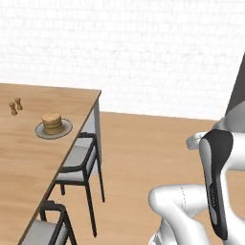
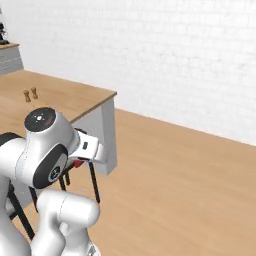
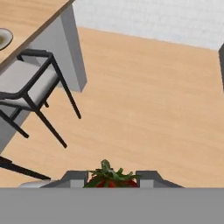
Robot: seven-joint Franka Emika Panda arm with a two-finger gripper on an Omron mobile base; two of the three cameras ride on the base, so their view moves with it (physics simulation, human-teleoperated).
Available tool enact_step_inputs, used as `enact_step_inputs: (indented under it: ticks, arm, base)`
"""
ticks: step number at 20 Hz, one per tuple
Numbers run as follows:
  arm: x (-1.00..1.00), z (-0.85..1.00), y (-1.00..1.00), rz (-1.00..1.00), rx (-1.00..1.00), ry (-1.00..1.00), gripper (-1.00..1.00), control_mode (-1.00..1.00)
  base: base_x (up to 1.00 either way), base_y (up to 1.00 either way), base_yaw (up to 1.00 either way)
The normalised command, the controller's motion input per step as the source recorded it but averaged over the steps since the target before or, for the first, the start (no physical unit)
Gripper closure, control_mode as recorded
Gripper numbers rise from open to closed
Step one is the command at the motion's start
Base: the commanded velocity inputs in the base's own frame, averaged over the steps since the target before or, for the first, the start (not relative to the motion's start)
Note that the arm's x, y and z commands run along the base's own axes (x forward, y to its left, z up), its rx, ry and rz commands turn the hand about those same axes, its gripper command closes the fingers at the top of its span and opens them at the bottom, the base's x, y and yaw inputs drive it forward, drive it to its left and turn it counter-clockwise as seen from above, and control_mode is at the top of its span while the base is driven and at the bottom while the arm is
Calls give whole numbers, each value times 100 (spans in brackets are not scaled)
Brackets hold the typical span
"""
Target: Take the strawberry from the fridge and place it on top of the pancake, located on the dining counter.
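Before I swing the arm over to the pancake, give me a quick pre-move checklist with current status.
1. Strawberry between the gripper fingers: ok, seen in hand view.
2. Grip firmness: cannot tell; the contact is cut off at the frame's bottom.
3. Pancake on its plate on the dining counter: ok, top bare.
4. Shakers apart from the plate: ok.
5. Gripper over the counter: not ok, it hangs above floor beside the stool.
6. Stools along the counter edge near the approach: not ok, mind them.

Strawberry [image 3: 110,179] mostly hidden between fingers [image 3: 73,178] (green top shows); plate [image 3: 3,38] cut by left edge.
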Motion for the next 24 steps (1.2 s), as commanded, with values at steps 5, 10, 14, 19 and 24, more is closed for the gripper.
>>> enact_step_inputs:
  ticks: [5, 10, 14, 19, 24]
  arm:
    - [0, 0, 0, 0, 0, 0, 100, 100]
    - [0, 0, 0, 0, 0, 0, 100, 100]
    - [0, 0, 0, 0, 0, 0, 100, 100]
    - [0, 0, 0, 0, 0, 0, 100, 100]
    - [0, 0, 0, 0, 0, 0, 100, 100]
  base:
    - [98, -6, 39]
    - [93, -7, 40]
    - [88, -3, 47]
    - [70, 0, 51]
    - [59, 0, 49]
